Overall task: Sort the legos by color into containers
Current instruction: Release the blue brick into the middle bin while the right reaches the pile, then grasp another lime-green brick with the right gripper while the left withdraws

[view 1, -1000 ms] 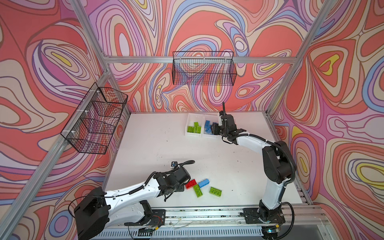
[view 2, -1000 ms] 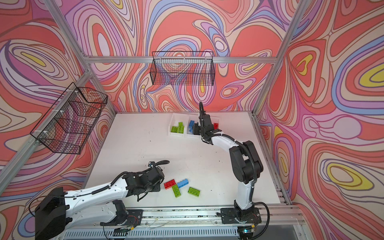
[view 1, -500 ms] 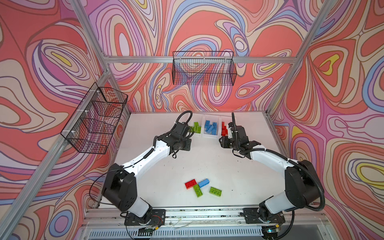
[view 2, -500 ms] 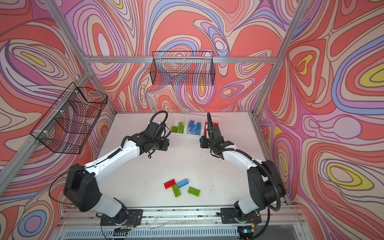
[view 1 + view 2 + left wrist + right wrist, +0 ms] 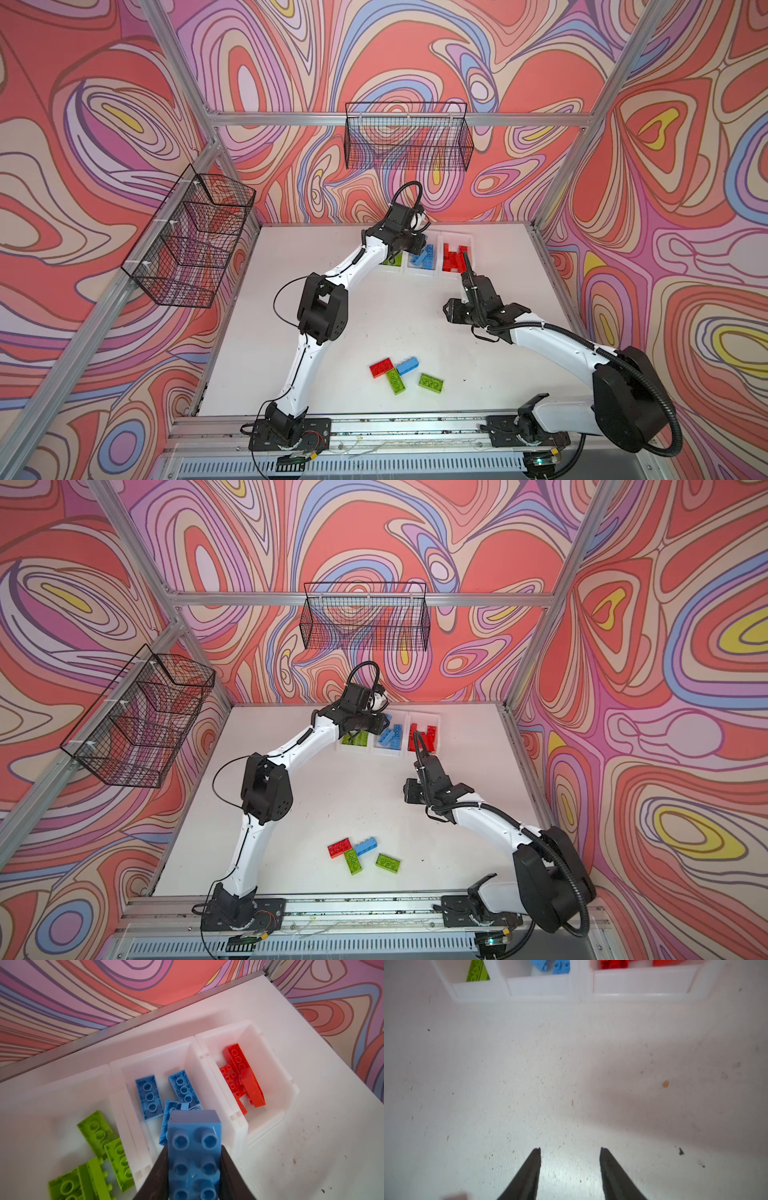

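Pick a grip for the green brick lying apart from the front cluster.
The green brick lies flat, studs up, with both long sides free. Come straight down and close across its short width, on the long side walls.

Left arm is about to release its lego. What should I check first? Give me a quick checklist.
1. left gripper shut on held blue lego: ok.
2. Held lego lined up with middle container, which holds blue legos: ok.
3. Green legos and red legos each in their own container: ok.
4. right gripper open, empty, short of the containers: ok.
5. Drop height: cannot tell.
6. Nothing left on table: not ok, four loose legos remain.
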Tool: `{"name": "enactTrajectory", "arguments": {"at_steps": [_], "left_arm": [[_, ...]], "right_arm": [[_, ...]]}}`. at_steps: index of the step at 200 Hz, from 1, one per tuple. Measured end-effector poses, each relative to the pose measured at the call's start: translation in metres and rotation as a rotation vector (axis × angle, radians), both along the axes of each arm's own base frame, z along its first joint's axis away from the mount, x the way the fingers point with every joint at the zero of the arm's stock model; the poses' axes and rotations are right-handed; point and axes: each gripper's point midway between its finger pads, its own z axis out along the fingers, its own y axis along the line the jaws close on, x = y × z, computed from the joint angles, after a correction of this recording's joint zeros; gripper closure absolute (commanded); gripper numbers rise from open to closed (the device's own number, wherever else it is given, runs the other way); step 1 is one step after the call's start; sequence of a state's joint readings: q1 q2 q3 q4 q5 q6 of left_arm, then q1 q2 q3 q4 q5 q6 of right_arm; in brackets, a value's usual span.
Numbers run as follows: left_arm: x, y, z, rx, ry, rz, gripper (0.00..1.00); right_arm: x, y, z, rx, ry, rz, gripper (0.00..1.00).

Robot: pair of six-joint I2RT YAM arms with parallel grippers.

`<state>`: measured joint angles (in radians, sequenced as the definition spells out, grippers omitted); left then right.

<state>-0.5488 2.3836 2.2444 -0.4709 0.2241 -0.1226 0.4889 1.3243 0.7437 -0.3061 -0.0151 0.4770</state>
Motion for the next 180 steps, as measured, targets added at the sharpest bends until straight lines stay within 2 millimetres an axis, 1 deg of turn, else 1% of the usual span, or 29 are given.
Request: {"name": "enactTrajectory", "arguments": {"at_steps": [14, 28, 34, 59, 75, 88, 104, 117, 129, 163, 180], "left_arm": [[0.008, -0.006, -0.006, -0.003, -0.003, -0.008, 0.50], [0.012, -0.009, -0.010, -0.004, -0.003, -0.013, 0.37], [0.012, -0.009, -0.013, -0.001, 0.002, -0.013, 0.33], [0.012, -0.006, -0.014, 0.002, 0.011, -0.009, 0.27], [0.013, -0.002, -0.016, 0.001, 0.013, -0.007, 0.26], [0.011, 0.004, -0.019, 0.007, 0.027, -0.004, 0.26], [0.006, 0.016, -0.021, 0.013, 0.044, 0.006, 0.27], [0.001, 0.029, -0.019, 0.011, 0.050, 0.023, 0.27], [-0.003, 0.045, -0.012, 0.001, 0.047, 0.048, 0.27], [-0.013, 0.091, 0.024, -0.048, -0.011, 0.125, 0.27], [-0.014, 0.107, 0.038, -0.063, -0.047, 0.151, 0.28]], "right_arm": [[-0.013, 0.007, -0.001, -0.013, 0.019, 0.039, 0.50], [-0.027, 0.014, -0.002, -0.031, 0.040, 0.084, 0.49], [-0.034, 0.018, -0.002, -0.040, 0.048, 0.106, 0.49], [-0.063, 0.028, -0.004, -0.057, 0.060, 0.161, 0.47], [-0.081, 0.023, -0.015, -0.063, 0.087, 0.156, 0.45], [-0.095, 0.019, -0.024, -0.075, 0.117, 0.152, 0.44], [-0.110, 0.020, -0.030, -0.089, 0.143, 0.170, 0.44], [-0.119, 0.026, -0.030, -0.097, 0.147, 0.194, 0.42], [-0.129, 0.031, -0.031, -0.107, 0.151, 0.222, 0.41], [-0.158, 0.044, -0.033, -0.128, 0.168, 0.306, 0.36], [-0.170, 0.049, -0.034, -0.139, 0.178, 0.345, 0.36]]}}
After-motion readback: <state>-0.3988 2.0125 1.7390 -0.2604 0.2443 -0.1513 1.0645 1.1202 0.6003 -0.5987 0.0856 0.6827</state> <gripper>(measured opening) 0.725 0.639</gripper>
